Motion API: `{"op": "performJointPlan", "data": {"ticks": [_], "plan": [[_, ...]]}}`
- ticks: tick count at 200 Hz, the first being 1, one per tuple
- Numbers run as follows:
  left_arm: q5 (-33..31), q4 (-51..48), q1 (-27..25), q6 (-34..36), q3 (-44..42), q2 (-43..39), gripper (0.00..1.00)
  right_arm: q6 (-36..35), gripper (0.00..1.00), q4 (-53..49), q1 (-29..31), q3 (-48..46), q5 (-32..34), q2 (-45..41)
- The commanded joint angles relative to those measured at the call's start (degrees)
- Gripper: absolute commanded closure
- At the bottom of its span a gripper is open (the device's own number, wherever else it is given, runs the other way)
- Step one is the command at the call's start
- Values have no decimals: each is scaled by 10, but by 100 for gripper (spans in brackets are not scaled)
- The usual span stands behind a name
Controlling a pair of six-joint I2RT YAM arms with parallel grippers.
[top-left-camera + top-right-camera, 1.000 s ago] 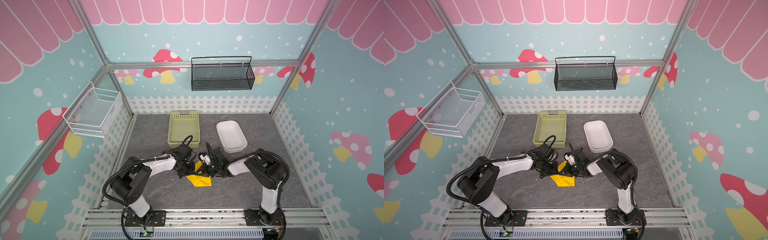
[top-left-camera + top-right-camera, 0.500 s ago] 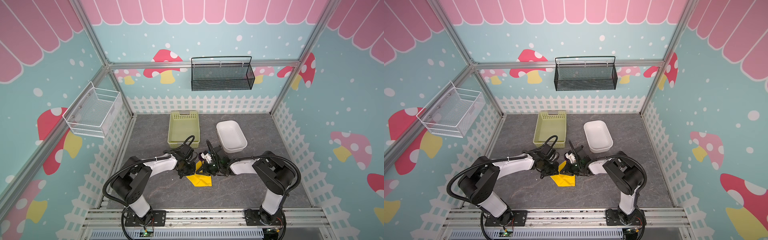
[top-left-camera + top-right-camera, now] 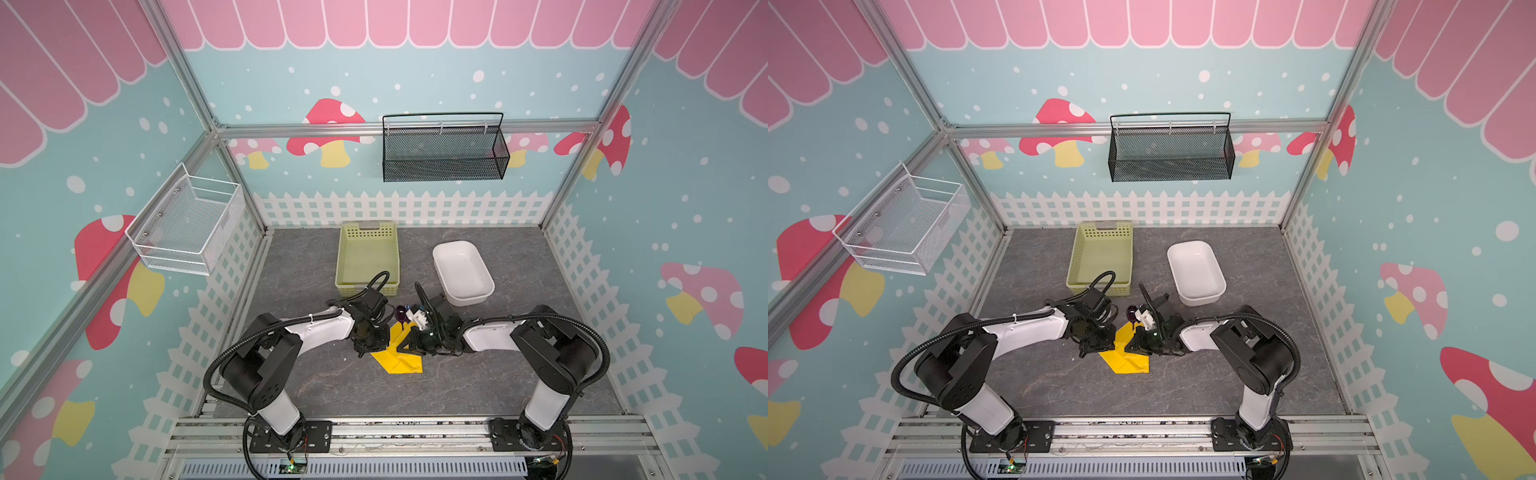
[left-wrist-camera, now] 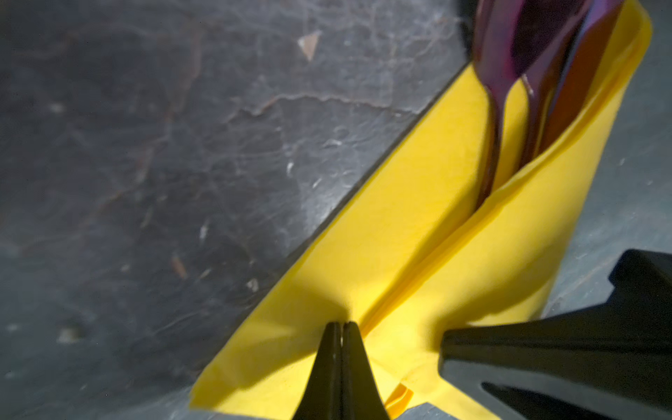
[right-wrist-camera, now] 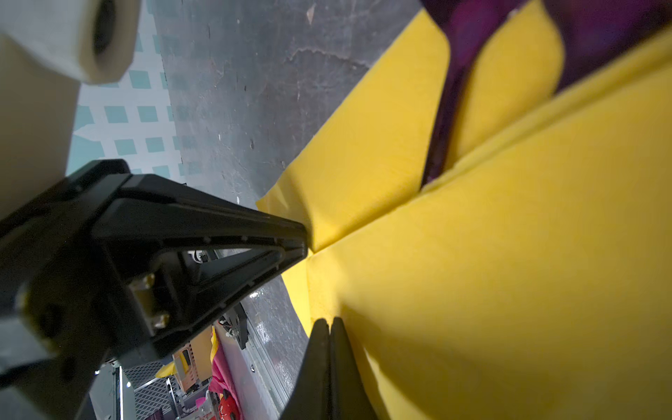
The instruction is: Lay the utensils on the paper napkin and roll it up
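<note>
No text, label, brand, number or sign is legible on any surface in the top or wrist views.

left pincer (image 3: 1089, 350) and right pincer (image 3: 1133, 349) at yellow paper napkin (image 3: 1128, 362)

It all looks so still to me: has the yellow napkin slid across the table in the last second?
No. The yellow napkin lies just as far in front of the green basket as before.
</note>
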Motion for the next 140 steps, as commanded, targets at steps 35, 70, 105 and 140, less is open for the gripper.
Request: {"op": "performJointPlan", "data": {"ticks": [35,70,105,140], "plan": [[-17,-42,-14,-13,29,-51,100,-2,100,20,6,-1,1,39],[1,-34,-31,-18,34,-31,99,2,100,37,6,2,-4,49],[13,-8,-42,-27,27,-2,99,3,100,46,6,0,-8,44],[7,-5,-42,-20,20,22,100,3,100,46,6,-3,-7,22]]}}
